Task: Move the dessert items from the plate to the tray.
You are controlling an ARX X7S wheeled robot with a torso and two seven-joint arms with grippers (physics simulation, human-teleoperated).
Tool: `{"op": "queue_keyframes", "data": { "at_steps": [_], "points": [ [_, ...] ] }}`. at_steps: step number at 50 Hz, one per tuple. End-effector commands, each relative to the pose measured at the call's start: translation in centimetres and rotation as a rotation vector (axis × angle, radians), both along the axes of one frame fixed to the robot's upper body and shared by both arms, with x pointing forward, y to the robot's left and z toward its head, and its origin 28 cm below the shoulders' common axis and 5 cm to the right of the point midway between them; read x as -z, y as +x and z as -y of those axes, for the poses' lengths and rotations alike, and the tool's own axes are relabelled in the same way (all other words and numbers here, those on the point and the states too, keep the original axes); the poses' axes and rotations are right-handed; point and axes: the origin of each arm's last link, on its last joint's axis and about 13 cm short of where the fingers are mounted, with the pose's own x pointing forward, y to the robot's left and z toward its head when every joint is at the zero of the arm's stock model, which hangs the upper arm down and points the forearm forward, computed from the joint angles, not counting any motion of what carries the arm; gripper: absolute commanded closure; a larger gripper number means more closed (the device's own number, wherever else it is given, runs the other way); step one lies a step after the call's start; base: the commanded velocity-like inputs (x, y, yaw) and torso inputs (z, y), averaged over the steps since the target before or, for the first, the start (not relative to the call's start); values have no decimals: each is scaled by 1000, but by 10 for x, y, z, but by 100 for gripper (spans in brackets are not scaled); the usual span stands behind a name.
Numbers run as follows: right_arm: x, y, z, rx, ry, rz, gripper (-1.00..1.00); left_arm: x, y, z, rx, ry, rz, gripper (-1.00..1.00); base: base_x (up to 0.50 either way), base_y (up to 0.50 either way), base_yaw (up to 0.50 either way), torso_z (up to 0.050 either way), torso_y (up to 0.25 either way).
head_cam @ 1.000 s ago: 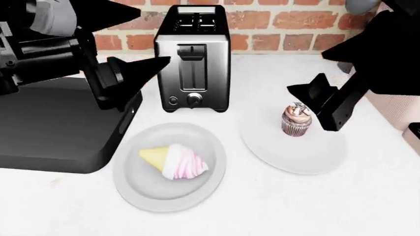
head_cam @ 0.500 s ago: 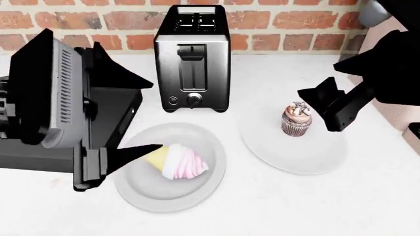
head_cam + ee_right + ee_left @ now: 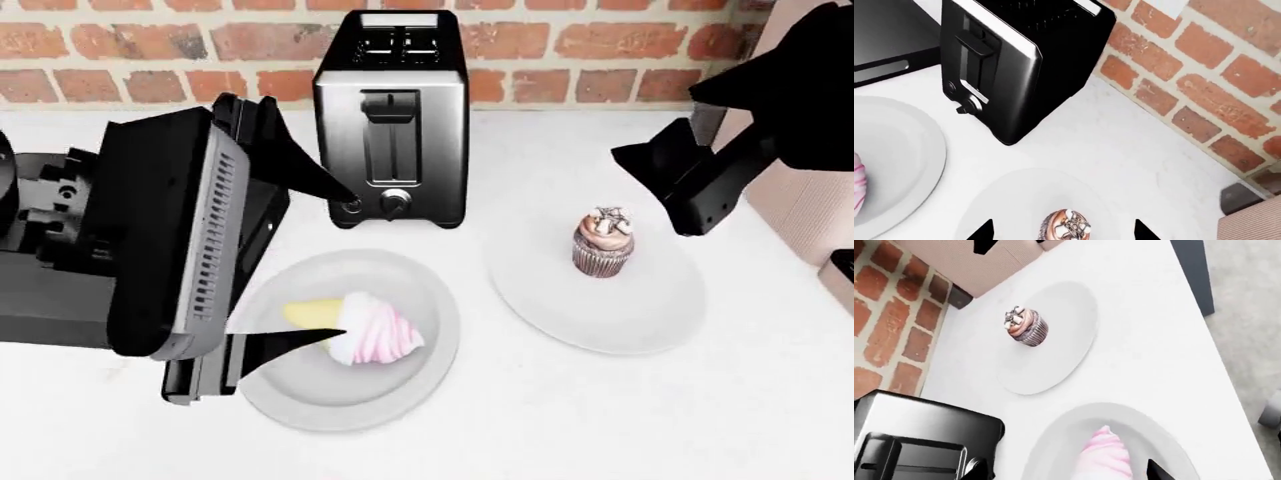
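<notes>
Two white plates sit in front of the toaster (image 3: 391, 118); the nearer plate (image 3: 400, 375), in front of it and slightly toward the tray (image 3: 54, 300), carries the ice cream cone (image 3: 358, 325) lying on its side, and the other plate (image 3: 627, 310), off the toaster's opposite side, carries the upright cupcake (image 3: 602, 242); neither sweet is on the tray yet. Since half a second ago the left gripper (image 3: 300, 265) has shifted toward the toaster, its jaws spread wide; one finger now points at the toaster's lower front, the other lies along the cone's yellow end; it holds nothing. The right gripper (image 3: 681, 195) has lifted slightly away from the cupcake and hangs behind it; the right wrist view shows its two tips spread either side of the cupcake, empty.
</notes>
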Motion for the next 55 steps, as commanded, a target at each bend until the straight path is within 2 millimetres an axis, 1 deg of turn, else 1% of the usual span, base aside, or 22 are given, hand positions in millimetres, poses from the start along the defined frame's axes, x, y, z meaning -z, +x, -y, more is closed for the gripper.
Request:
{"op": "queue_keyframes", "data": {
  "at_steps": [1,6,12,16,21,23,31,38,47,55],
  "points": [
    [-11,-6,-3,-4,-32,36,-100,1,8,14,18,74,25,-100,0,0,0,0,0],
    [-9,-7,-3,-2,-32,41,-100,17,-5,2,43,191,-24,-100,0,0,0,0,0],
    [-5,-8,-2,6,-25,48,-100,20,-16,-5,71,283,-63,-100,0,0,0,0,0],
    [-4,-9,-1,10,-23,51,-100,13,-15,-1,77,282,-52,-100,0,0,0,0,0],
    [0,-7,-1,6,-17,52,-100,-11,-2,12,66,201,10,-100,0,0,0,0,0],
    [0,-6,-1,7,-17,55,-100,-18,0,16,69,186,25,-100,0,0,0,0,0],
    [4,-7,0,9,-14,57,-100,-20,-1,22,88,180,39,-100,0,0,0,0,0],
    [7,-7,2,16,-7,63,-100,-6,-1,22,90,221,27,-100,0,0,0,0,0],
    [14,-9,5,26,6,64,-100,10,7,26,75,267,17,-100,0,0,0,0,0],
    [20,-6,9,28,14,59,-100,14,14,31,76,279,10,-100,0,0,0,0,0]
  ]
}}
